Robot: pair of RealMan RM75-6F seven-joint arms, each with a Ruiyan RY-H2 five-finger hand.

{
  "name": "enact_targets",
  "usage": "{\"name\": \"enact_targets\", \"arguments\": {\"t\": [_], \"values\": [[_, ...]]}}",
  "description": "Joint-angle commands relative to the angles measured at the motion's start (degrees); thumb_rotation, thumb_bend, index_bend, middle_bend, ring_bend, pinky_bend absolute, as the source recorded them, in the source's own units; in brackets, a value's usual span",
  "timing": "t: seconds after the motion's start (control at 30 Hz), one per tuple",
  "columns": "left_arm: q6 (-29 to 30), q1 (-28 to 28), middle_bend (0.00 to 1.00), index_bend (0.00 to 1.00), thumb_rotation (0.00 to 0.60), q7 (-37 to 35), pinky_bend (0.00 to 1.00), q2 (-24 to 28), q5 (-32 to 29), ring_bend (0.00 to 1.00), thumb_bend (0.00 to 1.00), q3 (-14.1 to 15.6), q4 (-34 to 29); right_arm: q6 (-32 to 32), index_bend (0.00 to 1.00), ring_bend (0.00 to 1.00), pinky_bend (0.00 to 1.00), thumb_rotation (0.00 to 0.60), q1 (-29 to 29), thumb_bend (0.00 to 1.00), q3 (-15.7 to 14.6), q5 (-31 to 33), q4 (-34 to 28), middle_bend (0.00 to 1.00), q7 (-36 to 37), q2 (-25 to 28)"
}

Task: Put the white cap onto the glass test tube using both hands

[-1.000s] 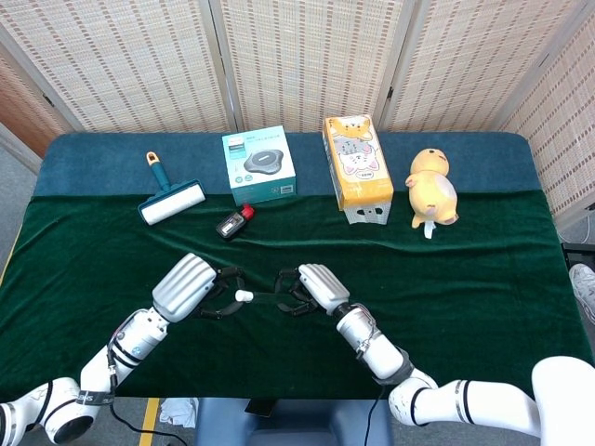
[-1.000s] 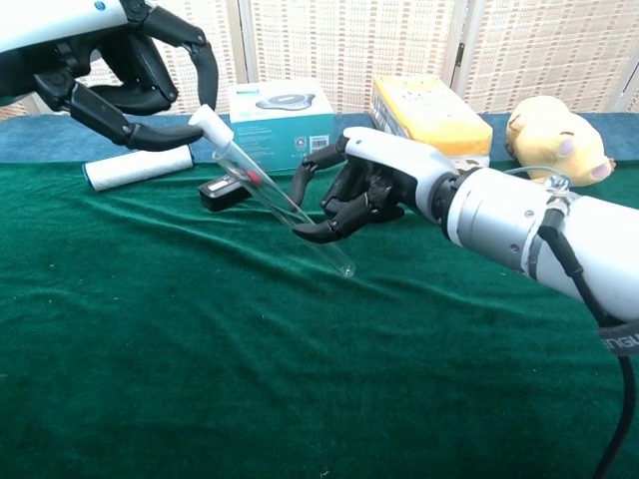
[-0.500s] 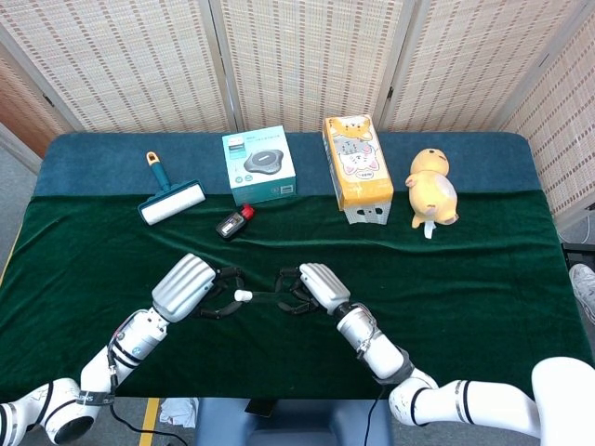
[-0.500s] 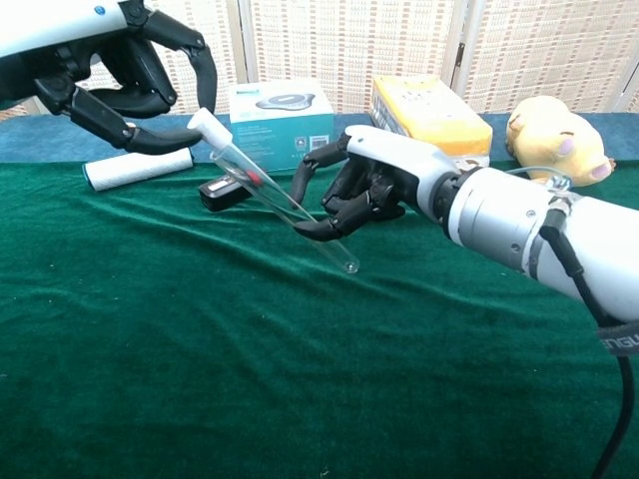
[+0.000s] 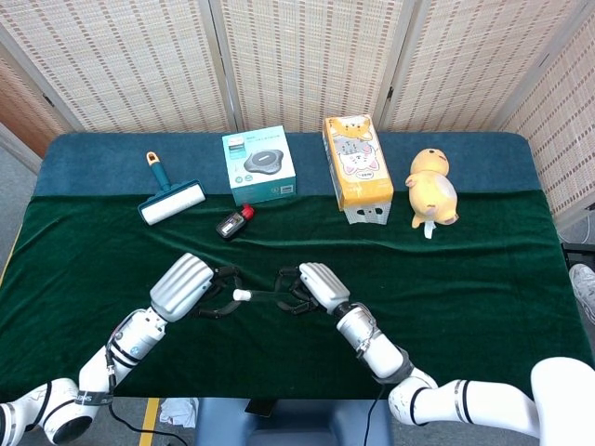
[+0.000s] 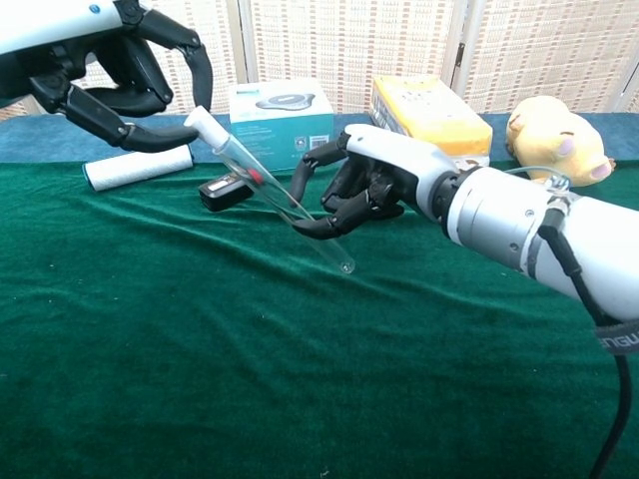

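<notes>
A clear glass test tube (image 6: pixel 290 207) slants above the green cloth, its closed end low at the right and its mouth up at the left. My right hand (image 6: pixel 371 186) grips it near the lower half. My left hand (image 6: pixel 118 72) pinches the white cap (image 6: pixel 205 126) between its fingertips. The cap lies in line with the tube and meets its mouth; how deep it sits I cannot tell. In the head view the cap (image 5: pixel 240 295) and the tube (image 5: pixel 268 296) show between my left hand (image 5: pixel 189 285) and my right hand (image 5: pixel 313 286), near the table's front.
Along the back of the table lie a lint roller (image 5: pixel 172 203), a teal box (image 5: pixel 259 164), a yellow carton (image 5: pixel 358 173) and a yellow plush toy (image 5: pixel 432 190). A small black and red device (image 5: pixel 234 223) lies on the green cloth (image 5: pixel 483 279) behind the hands.
The cap was already at the tube's mouth before; it now lines up with the tube and touches the mouth. Both hands shifted only slightly.
</notes>
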Motion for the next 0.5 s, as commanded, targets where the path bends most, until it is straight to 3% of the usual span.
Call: {"name": "enact_targets", "arguments": {"t": [0.03,0.5], "values": [[0.01,-0.05,1.00,0.61,0.600,-0.03,0.96,-0.14,-0.04,0.97,0.52,0.01,0.04,0.07,0.92,1.00,1.00,0.600,0.00,0.73,0.04,-0.02,0.06,1.00,0.04,-0.11],[0.03,-0.39,1.00,0.61,0.600,-0.65,0.96,-1.40,-0.45,0.97,0.52,0.01,0.85,0.37,0.92,1.00,1.00,0.600,0.42,0.73,0.68,-0.14,0.29,1.00,0.39,-1.27]]}}
